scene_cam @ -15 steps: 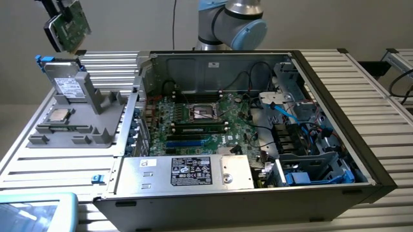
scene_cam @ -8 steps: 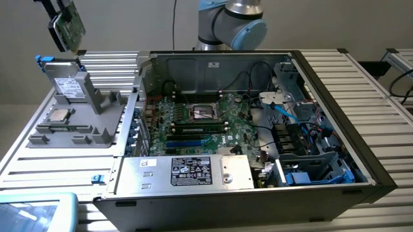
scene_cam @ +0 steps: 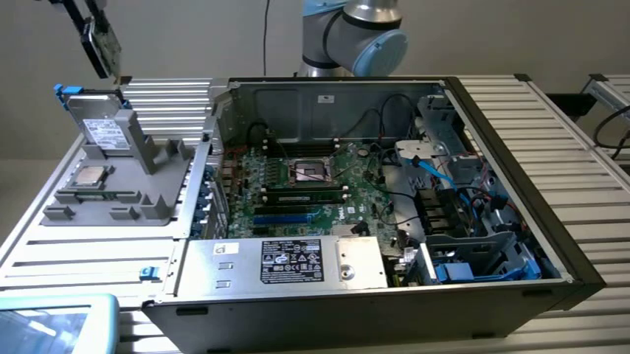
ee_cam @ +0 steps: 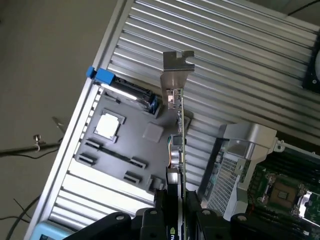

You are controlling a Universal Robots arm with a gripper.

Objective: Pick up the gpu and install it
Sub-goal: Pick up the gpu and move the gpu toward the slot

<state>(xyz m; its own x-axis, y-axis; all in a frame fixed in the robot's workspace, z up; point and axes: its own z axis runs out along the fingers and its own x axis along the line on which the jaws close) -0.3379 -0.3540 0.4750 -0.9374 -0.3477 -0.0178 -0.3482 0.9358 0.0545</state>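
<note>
The gpu [scene_cam: 102,44] hangs in the air at the exterior view's top left, high above the grey parts tray [scene_cam: 147,203]. My gripper [scene_cam: 87,13] is shut on it from above. In the wrist view the gpu [ee_cam: 179,125] shows edge-on as a thin green card with its silver end bracket [ee_cam: 176,70] pointing away from me. My gripper [ee_cam: 176,205] clamps its near end, one black finger on each face. Below the card lies the grey parts tray [ee_cam: 150,131].
The open computer case [scene_cam: 512,221] fills the middle of the table, with the motherboard [scene_cam: 305,184] and its slots exposed and a power supply [scene_cam: 295,262] in front. On the tray stand a silver drive [scene_cam: 106,129], a processor [scene_cam: 91,175] and a memory stick [scene_cam: 94,195].
</note>
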